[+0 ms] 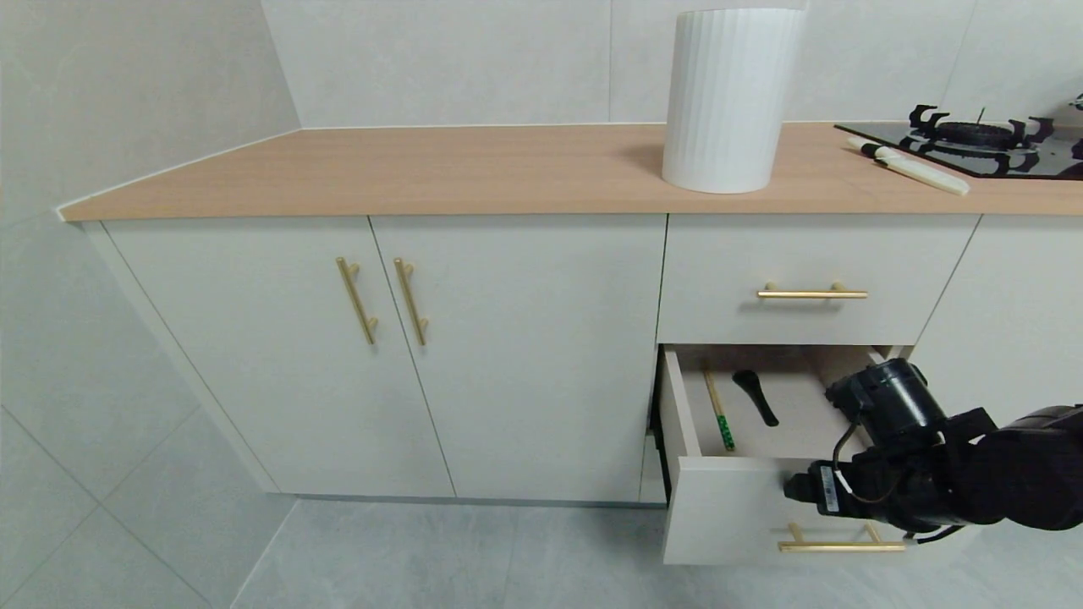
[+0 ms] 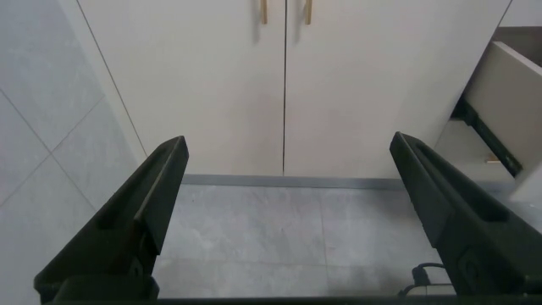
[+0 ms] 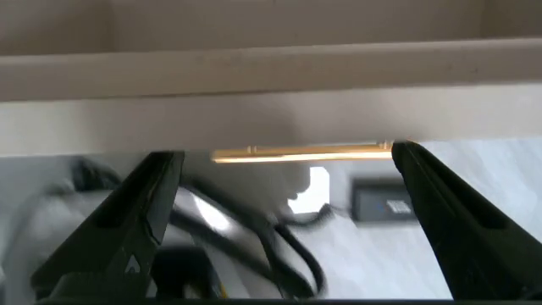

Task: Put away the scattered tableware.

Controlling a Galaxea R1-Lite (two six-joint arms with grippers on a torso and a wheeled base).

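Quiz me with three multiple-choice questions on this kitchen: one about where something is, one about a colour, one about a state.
1. Where does the black spoon lie?
A. on the worktop
B. in the open drawer
C. on the floor

2. What colour are the cabinet handles?
A. black
B. gold
C. red

3. How does the right gripper stand?
A. open
B. shut on a spoon
C. shut on a knife

Answers:
1 B: it lies on the drawer bottom near the chopsticks.
2 B: each one is a gold bar.
3 A: its fingers stand apart in front of the drawer's handle, gripping nothing.
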